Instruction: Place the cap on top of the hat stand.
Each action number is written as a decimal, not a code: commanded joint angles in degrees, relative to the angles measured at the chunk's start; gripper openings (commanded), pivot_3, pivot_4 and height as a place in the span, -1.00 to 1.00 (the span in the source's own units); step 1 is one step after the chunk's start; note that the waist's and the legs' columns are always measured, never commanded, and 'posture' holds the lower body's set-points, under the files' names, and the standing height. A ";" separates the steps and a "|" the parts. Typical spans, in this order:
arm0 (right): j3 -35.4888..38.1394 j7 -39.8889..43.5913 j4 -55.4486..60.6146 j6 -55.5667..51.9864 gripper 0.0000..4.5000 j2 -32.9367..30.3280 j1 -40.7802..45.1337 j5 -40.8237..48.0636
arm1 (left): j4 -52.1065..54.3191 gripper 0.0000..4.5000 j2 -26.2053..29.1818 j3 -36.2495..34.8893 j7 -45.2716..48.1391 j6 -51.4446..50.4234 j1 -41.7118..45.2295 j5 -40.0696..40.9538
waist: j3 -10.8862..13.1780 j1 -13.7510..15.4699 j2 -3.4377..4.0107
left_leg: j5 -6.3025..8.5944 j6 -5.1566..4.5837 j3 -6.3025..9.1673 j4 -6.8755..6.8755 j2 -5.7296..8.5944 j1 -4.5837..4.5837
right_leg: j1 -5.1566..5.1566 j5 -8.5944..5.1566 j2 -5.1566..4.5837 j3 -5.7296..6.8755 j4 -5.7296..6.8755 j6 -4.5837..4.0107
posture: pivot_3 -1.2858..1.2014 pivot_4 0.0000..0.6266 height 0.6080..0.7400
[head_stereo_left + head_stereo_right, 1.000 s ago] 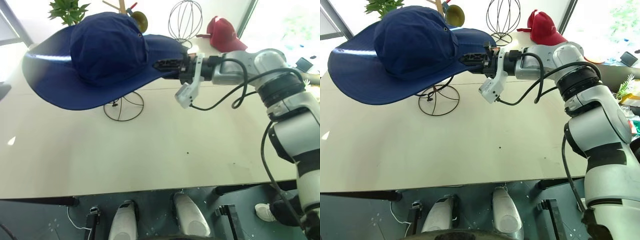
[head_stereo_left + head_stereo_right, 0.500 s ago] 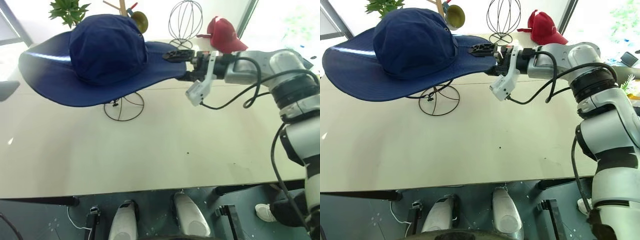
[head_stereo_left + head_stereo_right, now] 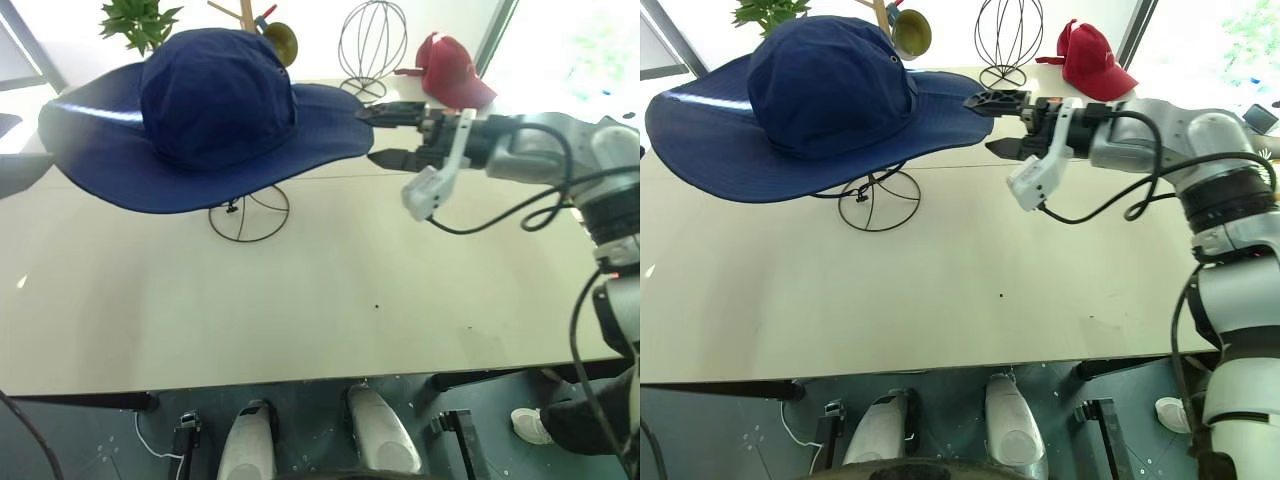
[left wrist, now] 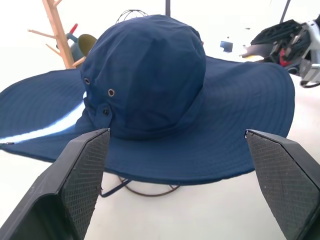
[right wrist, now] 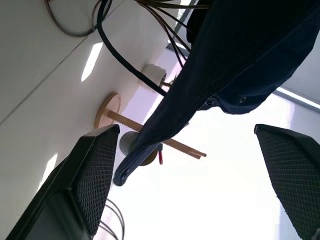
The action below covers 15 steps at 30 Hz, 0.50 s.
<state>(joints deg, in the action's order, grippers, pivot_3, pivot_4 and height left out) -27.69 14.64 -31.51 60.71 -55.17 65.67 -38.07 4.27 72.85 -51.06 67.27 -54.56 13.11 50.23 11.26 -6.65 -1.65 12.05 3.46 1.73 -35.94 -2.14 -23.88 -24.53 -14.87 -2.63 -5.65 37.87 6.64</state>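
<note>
On the left, the cap [image 3: 200, 120] sits on the hat stand [image 3: 248, 212], its wide brim drooping over the wire cage, the ring base resting on the table [image 3: 330, 300]. The left tool [image 4: 180, 185] faces the cap with fingers spread, released and holding nothing. Farther right, the right tool [image 3: 385, 135] hangs just beside the brim's right edge, jaws apart and empty. A smaller wire stand [image 3: 371, 45] and a red baseball cap [image 3: 450, 70] stand at the back, right of centre.
</note>
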 commanded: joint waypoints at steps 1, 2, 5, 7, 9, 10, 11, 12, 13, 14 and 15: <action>3.09 14.69 4.51 -3.46 0.97 -7.22 -5.38 20.62 | -0.29 1.00 1.54 -1.78 0.76 1.10 -0.12 -1.30 | 0.01 0.15 0.01 | 0.00 0.00 0.00 -0.01 0.02 0.00 | 0.02 -0.04 -0.02 0.00 0.00 -0.06 | 0.03 -0.52 0.98; 3.79 20.73 6.67 -8.02 0.97 -9.20 -7.98 28.34 | -0.32 1.00 1.46 -1.86 0.96 1.28 -0.36 -1.70 | 0.01 0.19 0.02 | 0.00 -0.01 0.00 -0.02 0.02 0.00 | 0.02 -0.04 -0.03 0.00 0.00 -0.05 | 0.03 -0.52 0.98; 8.43 37.55 14.11 -26.49 0.97 -13.82 -14.13 50.28 | -0.47 1.00 1.22 -2.05 1.33 1.74 -0.78 -2.47 | 0.04 0.26 0.07 | 0.01 -0.02 -0.02 -0.02 0.01 0.14 | 0.09 -0.04 -0.02 -0.02 0.05 -0.06 | 0.03 -0.52 0.98; 13.08 47.78 16.75 -42.64 0.97 -15.73 -15.76 63.34 | -0.43 1.00 0.97 -2.36 1.82 2.43 -1.55 -3.58 | 0.10 0.17 0.17 | 0.02 -0.03 -0.06 -0.02 -0.02 0.23 | 0.10 -0.04 -0.01 -0.05 0.10 -0.06 | 0.03 -0.52 0.98; 17.22 56.30 16.96 -57.93 0.97 -16.66 -14.55 72.91 | -0.46 1.00 0.56 -3.00 2.40 3.01 -2.57 -4.48 | 0.11 0.29 0.20 | 0.02 -0.04 -0.08 0.00 -0.03 0.40 | 0.21 -0.07 0.01 -0.06 0.16 -0.11 | 0.03 -0.52 0.98; 18.93 59.83 16.18 -64.36 0.97 -16.79 -13.10 75.97 | -0.50 1.00 0.36 -3.35 2.65 3.25 -3.06 -4.82 | 0.12 0.40 0.20 | 0.02 -0.04 -0.09 0.01 -0.07 0.42 | 0.21 -0.10 0.05 -0.06 0.17 -0.14 | 0.03 -0.52 0.98; 20.17 63.08 14.38 -69.20 0.97 -16.58 -11.04 77.46 | -0.52 1.00 0.23 -3.73 2.89 3.53 -3.65 -5.22 | 0.12 0.51 0.20 | 0.02 -0.04 -0.10 0.01 -0.09 0.44 | 0.21 -0.12 0.06 -0.05 0.17 -0.18 | 0.03 -0.52 0.98; 20.87 65.43 12.71 -73.36 0.97 -16.32 -9.09 77.84 | -0.52 1.00 0.14 -4.07 3.13 3.76 -4.18 -5.51 | 0.12 0.58 0.20 | 0.02 -0.04 -0.12 0.00 -0.12 0.46 | 0.21 -0.14 0.07 -0.05 0.16 -0.21 | 0.03 -0.52 0.98; 21.22 67.54 11.02 -76.91 0.97 -15.86 -7.00 77.68 | -0.46 1.00 0.08 -4.46 3.38 3.90 -4.67 -5.79 | 0.12 0.67 0.21 | 0.03 -0.04 -0.14 0.00 -0.13 0.46 | 0.20 -0.17 0.08 -0.05 0.15 -0.27 | 0.03 -0.52 0.98; 21.44 69.36 9.67 -79.65 0.97 -15.39 -5.27 77.25 | -0.36 1.00 0.03 -4.84 3.50 3.91 -5.07 -5.95 | 0.12 0.81 0.21 | 0.03 -0.04 -0.16 -0.01 -0.13 0.45 | 0.19 -0.23 0.07 -0.05 0.14 -0.34 | 0.03 -0.52 0.98; 21.45 71.11 8.60 -82.05 0.97 -14.93 -3.78 76.65 | -0.25 1.00 -0.02 -5.42 3.68 3.89 -5.49 -6.17 | 0.12 0.92 0.21 | 0.03 -0.04 -0.19 -0.01 -0.12 0.45 | 0.18 -0.31 0.05 -0.05 0.13 -0.36 | 0.03 -0.52 0.98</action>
<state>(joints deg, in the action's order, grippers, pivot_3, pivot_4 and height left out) -8.20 82.75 -21.76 -17.13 -70.22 60.04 37.52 3.47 72.80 -53.59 70.53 -51.68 7.43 44.58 11.38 -5.73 -1.45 12.09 3.42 1.51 -35.95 -2.26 -23.43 -24.37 -15.22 -2.60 -5.70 37.99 6.28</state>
